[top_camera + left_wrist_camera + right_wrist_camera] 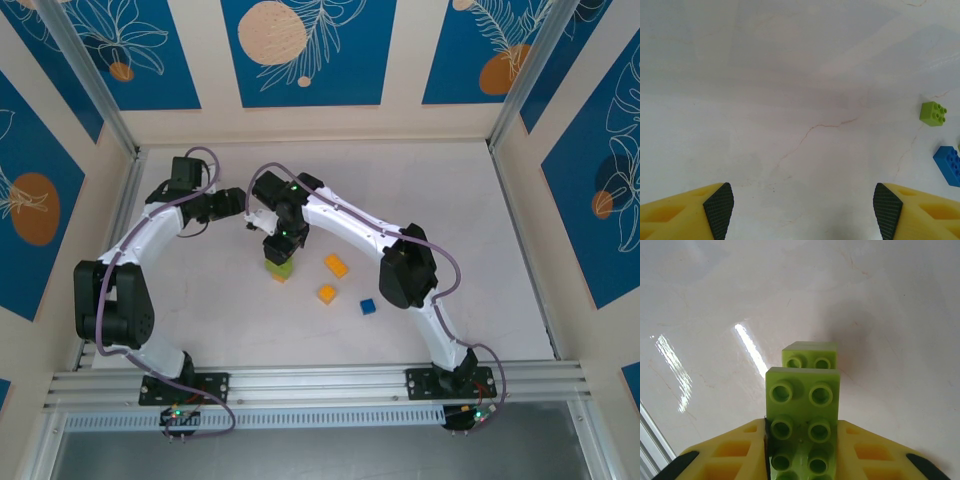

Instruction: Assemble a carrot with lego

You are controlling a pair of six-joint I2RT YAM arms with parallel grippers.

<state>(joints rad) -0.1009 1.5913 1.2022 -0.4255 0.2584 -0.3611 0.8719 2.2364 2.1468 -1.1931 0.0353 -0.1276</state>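
My right gripper (280, 245) is shut on a lime green lego brick (802, 410), its yellow fingers (735, 455) pressing both long sides. Just beyond that brick stands a second green brick (810, 354). From above, this green stack (279, 267) is held above the table under the right gripper, with an orange edge at its foot. Two loose orange bricks (336, 265) (326, 293) and a blue brick (367, 306) lie to its right. My left gripper (240, 205) (802, 205) is open over bare table, behind and left of the stack. A small green brick (933, 113) and a blue brick (949, 165) lie to its right.
The white table (450, 230) is walled by blue-and-cream panels. Metal posts (90, 80) (525, 75) stand at the back corners and a rail (320, 380) runs along the near edge. The right arm's elbow (405, 270) hangs over the table right of the loose bricks.
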